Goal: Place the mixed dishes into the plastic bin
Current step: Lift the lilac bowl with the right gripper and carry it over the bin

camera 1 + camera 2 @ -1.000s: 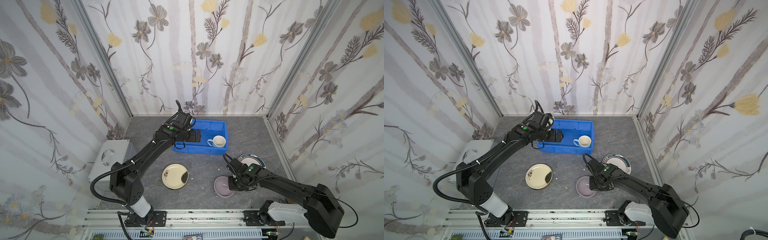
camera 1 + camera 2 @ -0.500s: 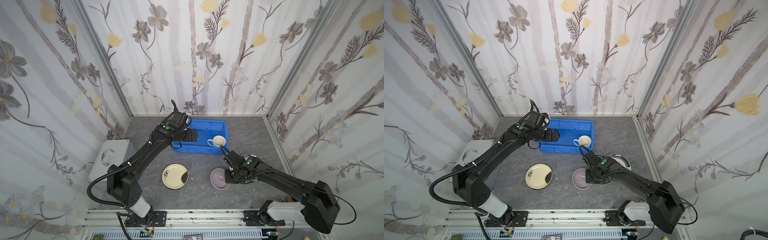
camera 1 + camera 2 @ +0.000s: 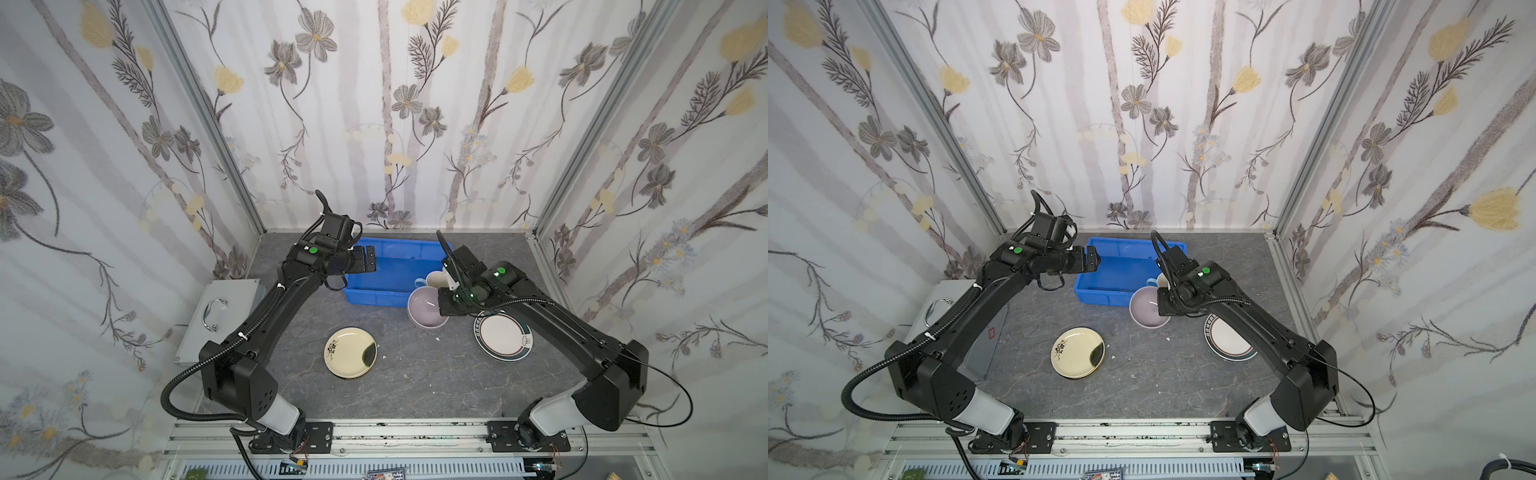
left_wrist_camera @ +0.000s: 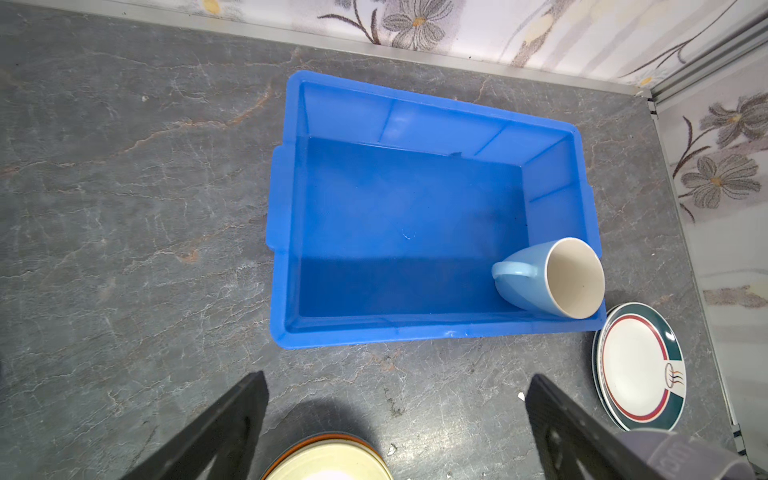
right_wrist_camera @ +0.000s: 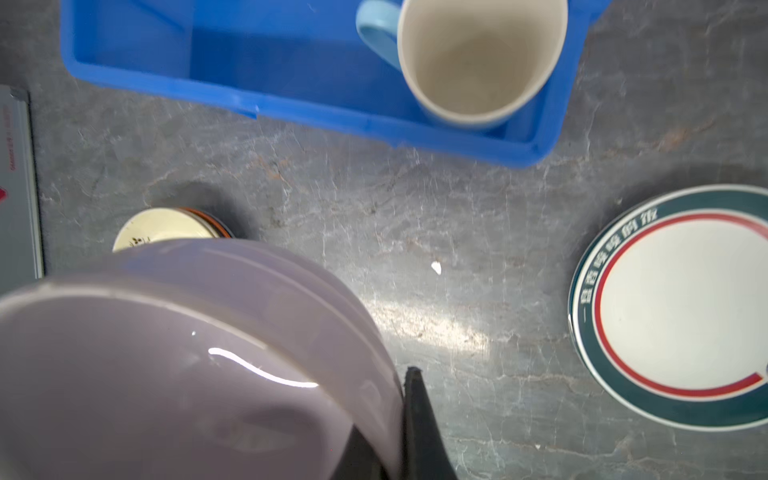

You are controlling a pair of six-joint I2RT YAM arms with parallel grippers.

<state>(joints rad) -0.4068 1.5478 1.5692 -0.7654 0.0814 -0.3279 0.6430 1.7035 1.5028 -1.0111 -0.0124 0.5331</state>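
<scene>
The bowl (image 3: 426, 308) (image 5: 166, 353) is glossy lilac ceramic with a stepped outer wall. It hangs tilted from the right gripper (image 3: 444, 306), which is clamped on its 3 o'clock rim. In both top views the wrist hides the jaws. The right wrist view shows one black finger (image 5: 415, 415) outside the wall; the other shows inside the bowl. The bowl overlaps the front lip of the bin (image 3: 399, 243) at the bin's 5 o'clock corner. How far it is off the slab (image 3: 415, 382) is hard to judge.

The bin is smooth bright blue plastic, rectangular, with ribbed walls. A pale-blue mug (image 4: 548, 276), cream inside, sits in its 4 o'clock corner with the handle toward 9 o'clock. Whether it is upright or leaning I cannot tell.

At the bowl's 8 o'clock lies a round cream plate (image 3: 349, 352) with a dark flower sprig, and an orange plate (image 5: 222, 226) peeks out beneath it. At 4 o'clock lies a white plate (image 3: 500, 336) with a red ring and dark green band. The right arm covers its 10 o'clock edge.

The left gripper (image 3: 364, 259) hovers over the bin's 9 o'clock end, jaws spread wide with nothing between them. A silver metal case (image 3: 224, 307) with a handle lies at 9 o'clock on the grey, veined slab.
</scene>
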